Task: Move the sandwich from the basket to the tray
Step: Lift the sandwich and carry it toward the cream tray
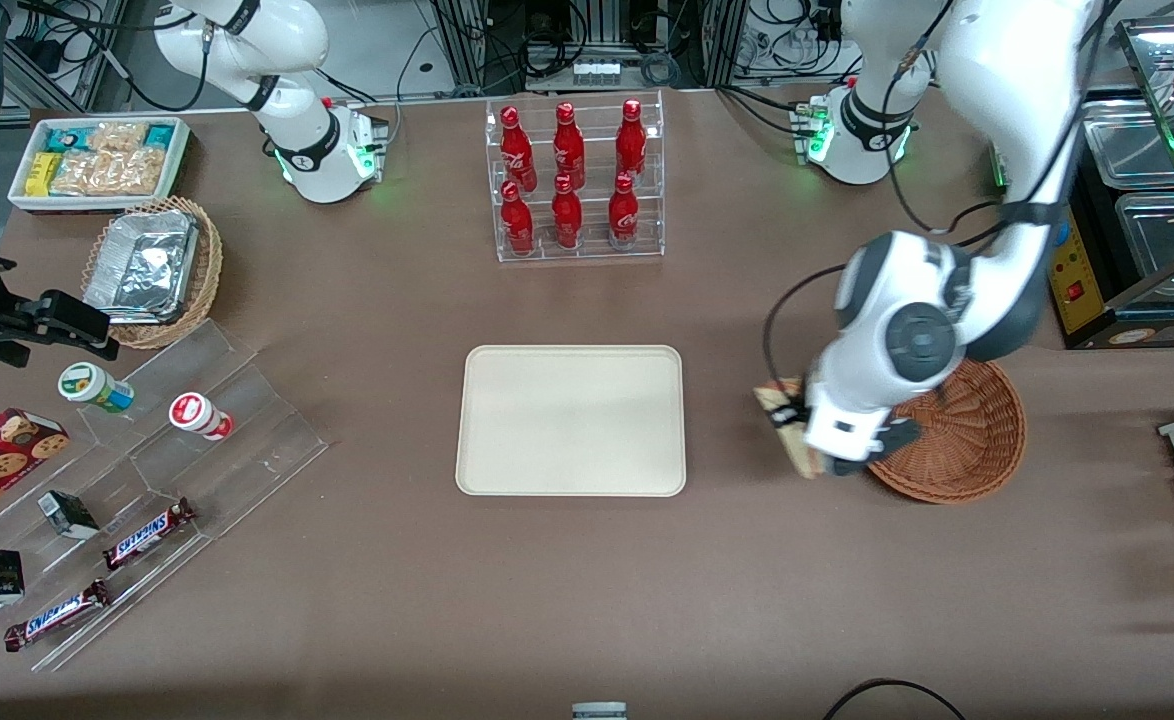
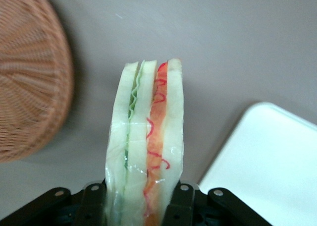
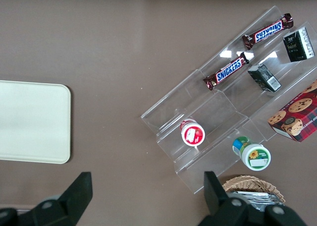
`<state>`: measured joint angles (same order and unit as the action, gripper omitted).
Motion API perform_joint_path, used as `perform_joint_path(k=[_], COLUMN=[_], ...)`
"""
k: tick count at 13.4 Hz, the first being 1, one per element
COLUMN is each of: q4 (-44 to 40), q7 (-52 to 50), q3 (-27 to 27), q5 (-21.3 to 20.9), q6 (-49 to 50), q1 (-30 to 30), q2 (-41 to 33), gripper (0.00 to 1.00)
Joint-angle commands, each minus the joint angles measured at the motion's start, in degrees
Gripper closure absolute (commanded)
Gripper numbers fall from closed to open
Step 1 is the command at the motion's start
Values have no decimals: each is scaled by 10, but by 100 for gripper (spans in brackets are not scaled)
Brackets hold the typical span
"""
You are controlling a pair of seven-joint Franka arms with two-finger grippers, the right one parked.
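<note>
**Sandwich lifted, midway from basket to tray**

Gripper closed on the sandwich, jaws pinching the two outer bread faces at the wedge's lower end, cut edge of green, orange and red filling facing the wrist camera. Carried above the bare bench, just clear of the basket rim, between basket and tray, nearer the basket.

Likely light and soft: pale bread wrapped in glossy film, so probably slick and easily crushed. Best held flat across the bread faces with modest pressure, as now, not across the layered edge, where the filling could squeeze out or the slices shear apart.

Count: one sandwich, one reddish-brown basket holding nothing visible, one cream tray with nothing on it.
</note>
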<state>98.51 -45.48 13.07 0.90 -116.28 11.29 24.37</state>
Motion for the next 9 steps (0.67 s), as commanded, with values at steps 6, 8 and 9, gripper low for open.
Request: perform_joint_path(k=[6, 8, 9], q4=[-108, -112, -121], q7=[-1, -2, -1], q3=[57, 57, 57], q5=[-86, -85, -85], q6=[-58, -71, -76], q1=[109, 127, 132], q2=[137, 161, 177], gripper=[61, 61, 61])
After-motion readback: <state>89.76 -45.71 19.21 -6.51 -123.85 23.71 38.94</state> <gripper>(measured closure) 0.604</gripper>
